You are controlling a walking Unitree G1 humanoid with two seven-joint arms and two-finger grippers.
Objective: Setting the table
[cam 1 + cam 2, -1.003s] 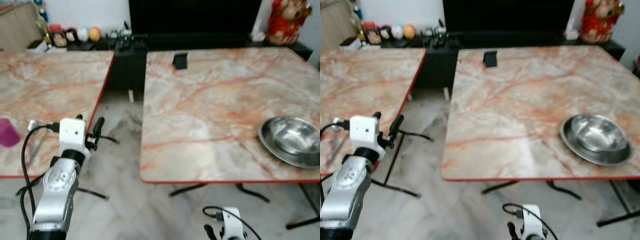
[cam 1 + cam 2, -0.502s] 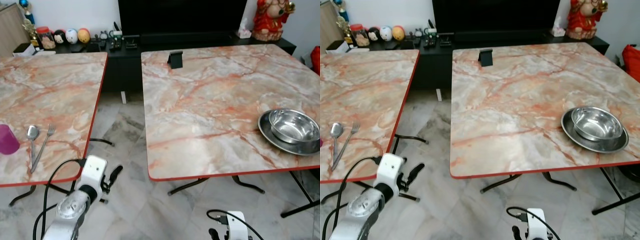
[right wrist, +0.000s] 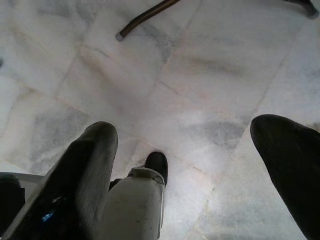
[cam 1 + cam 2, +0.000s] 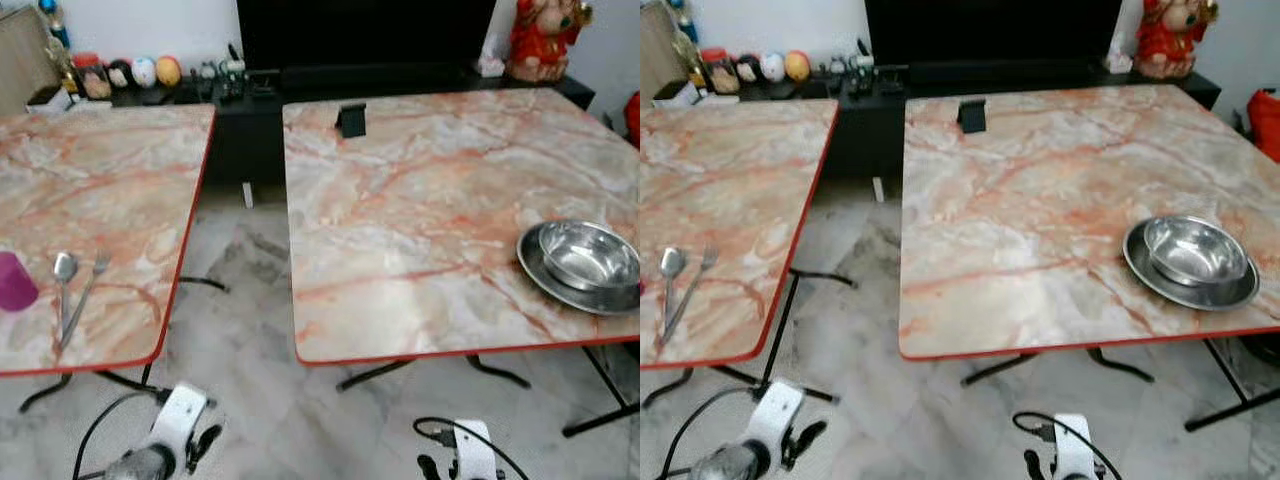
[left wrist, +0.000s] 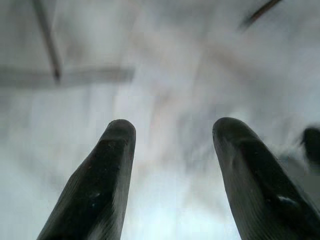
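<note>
The left gripper [image 5: 170,175] hangs low at the bottom left of the head view, fingers spread over blurred marble floor [image 4: 250,380], grasping nothing. The right gripper [image 3: 195,185] sits at the bottom centre, also spread and empty. At the right edge, a steel bowl [image 4: 590,255] rests in a steel plate [image 4: 545,275] on the right table [image 4: 400,200]. On the left table [image 4: 100,190], lower left, a spoon [image 4: 64,285] and fork [image 4: 84,300] lie beside a magenta cup [image 4: 14,281].
</note>
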